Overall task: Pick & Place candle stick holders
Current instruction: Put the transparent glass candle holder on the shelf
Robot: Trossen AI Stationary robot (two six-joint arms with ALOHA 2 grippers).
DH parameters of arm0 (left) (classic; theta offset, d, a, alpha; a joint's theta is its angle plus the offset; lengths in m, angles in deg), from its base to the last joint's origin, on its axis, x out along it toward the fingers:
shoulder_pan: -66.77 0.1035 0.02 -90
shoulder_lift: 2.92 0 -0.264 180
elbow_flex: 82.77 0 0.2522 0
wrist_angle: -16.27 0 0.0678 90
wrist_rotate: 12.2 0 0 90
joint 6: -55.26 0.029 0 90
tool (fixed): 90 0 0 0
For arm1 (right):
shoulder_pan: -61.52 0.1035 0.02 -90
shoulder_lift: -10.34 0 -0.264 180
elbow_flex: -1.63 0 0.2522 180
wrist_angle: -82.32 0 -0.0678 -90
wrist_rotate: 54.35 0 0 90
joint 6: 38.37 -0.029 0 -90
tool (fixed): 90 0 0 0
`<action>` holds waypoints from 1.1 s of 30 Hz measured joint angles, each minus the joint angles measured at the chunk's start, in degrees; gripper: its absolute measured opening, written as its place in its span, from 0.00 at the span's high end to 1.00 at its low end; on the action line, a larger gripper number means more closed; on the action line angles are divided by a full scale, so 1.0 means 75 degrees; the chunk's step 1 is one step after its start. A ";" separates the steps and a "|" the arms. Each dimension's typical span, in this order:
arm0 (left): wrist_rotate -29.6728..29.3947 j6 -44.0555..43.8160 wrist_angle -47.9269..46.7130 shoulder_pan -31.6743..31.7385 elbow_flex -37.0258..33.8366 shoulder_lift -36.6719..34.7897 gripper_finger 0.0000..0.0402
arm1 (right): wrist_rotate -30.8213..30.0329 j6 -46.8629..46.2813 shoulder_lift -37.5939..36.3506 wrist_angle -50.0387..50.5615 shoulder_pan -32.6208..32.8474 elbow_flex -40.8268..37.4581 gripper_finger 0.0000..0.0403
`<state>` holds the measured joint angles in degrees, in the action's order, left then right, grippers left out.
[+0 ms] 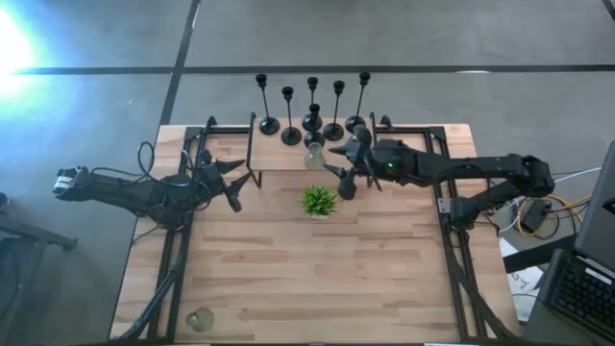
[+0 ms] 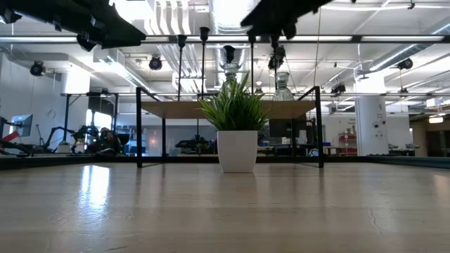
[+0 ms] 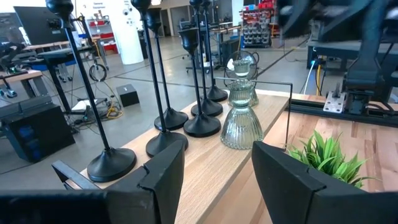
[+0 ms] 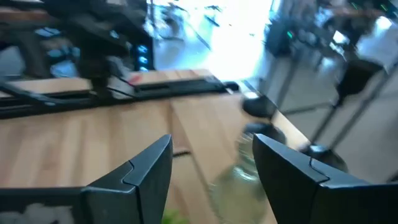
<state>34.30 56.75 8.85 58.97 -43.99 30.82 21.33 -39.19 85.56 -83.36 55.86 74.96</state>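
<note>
Blurred glass candle holder (image 4: 239, 177) between the right gripper's (image 4: 211, 165) jaws.

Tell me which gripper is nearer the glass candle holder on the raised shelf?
Right. The right gripper hangs open just beside the glass candle holder, on its right-arm side. The left gripper, also open, sits farther off, toward the shelf's left end.

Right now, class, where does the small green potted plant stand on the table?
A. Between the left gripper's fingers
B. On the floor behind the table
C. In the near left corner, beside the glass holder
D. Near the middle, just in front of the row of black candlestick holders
D: in the high view the plant stands alone mid-table, in front of the black candlestick holders lined along the far edge.
</note>
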 joint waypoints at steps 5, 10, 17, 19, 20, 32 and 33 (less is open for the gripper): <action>0.0000 0.0000 -0.0002 0.0000 0.0000 0.0000 0.52 | 0.0000 0.0176 -0.0445 -0.0031 0.0936 -0.0043 0.51; 0.0000 0.0000 -0.0001 -0.0001 0.0000 0.0000 0.52 | -0.0371 0.0218 -0.0183 0.0002 0.1683 -0.0653 0.57; 0.0000 0.0000 0.0002 -0.0002 0.0000 0.0000 0.52 | -0.0451 0.0226 0.0482 -0.1704 0.1616 -0.1344 0.72; 0.0000 0.0001 -0.0006 -0.0002 0.0000 0.0003 0.52 | -0.0228 0.0211 0.0612 -0.1892 0.1569 -0.1358 0.77; -0.0002 0.0001 0.0000 0.0000 0.0000 0.0000 0.52 | -0.0138 0.0136 0.0647 -0.1897 0.1554 -0.1358 0.79; 0.0000 0.0001 0.0000 0.0000 0.0000 0.0000 0.52 | 0.0944 0.0097 0.0750 -0.1877 0.2199 -0.0811 0.98; 0.0000 0.0001 0.0000 0.0000 0.0000 0.0000 0.52 | 0.0948 0.0139 0.0764 -0.1868 0.2304 -0.0738 0.98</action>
<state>34.30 56.76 8.85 58.98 -43.99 30.82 28.44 -38.15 91.29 -97.37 73.14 69.43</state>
